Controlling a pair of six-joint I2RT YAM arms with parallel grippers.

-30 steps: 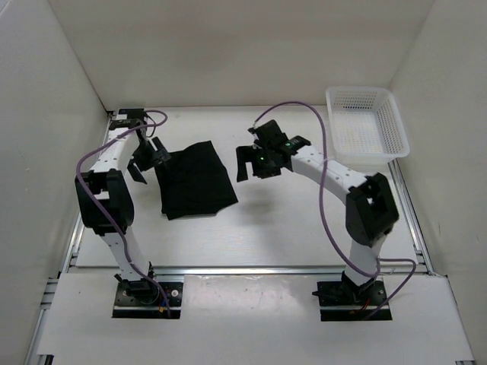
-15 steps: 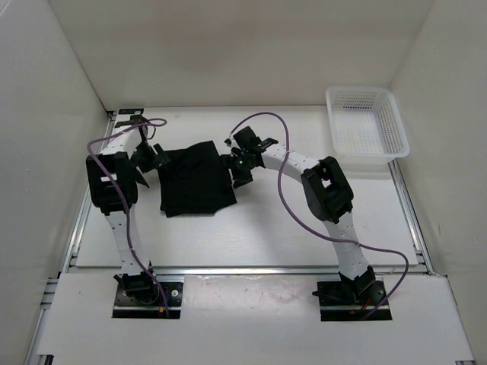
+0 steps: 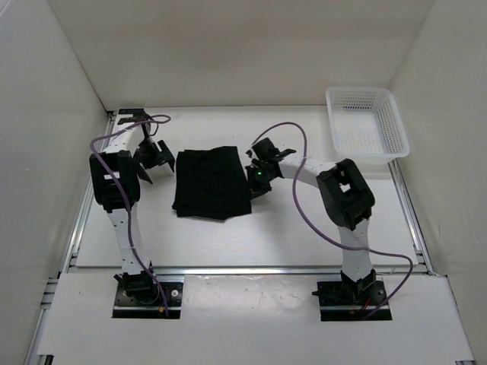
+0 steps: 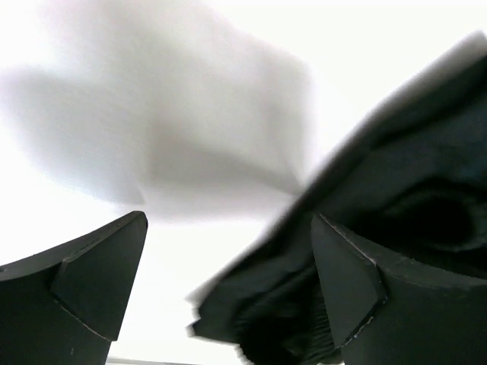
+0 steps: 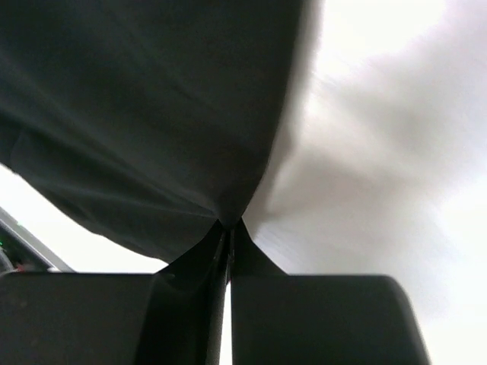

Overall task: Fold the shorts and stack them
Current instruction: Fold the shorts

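The black shorts (image 3: 211, 182) lie folded into a rough square on the white table, left of centre. My right gripper (image 3: 255, 181) is at their right edge, shut on a pinch of the fabric. In the right wrist view the jaws (image 5: 228, 232) meet on the cloth's edge, and the shorts (image 5: 152, 106) spread away above them. My left gripper (image 3: 152, 156) stands open just left of the shorts' far left corner. In the left wrist view a corner of the shorts (image 4: 396, 198) reaches in beside the right finger (image 4: 358, 281). The gap of the left gripper (image 4: 228, 281) holds nothing.
A white mesh basket (image 3: 367, 122) stands at the back right of the table, with nothing showing in it. White walls close in the table on the left, back and right. Purple cables loop above both arms.
My right gripper came down to the shorts' right edge and shut on it. The shorts have slid a little to the right. My left gripper stayed open, now just off the cloth.
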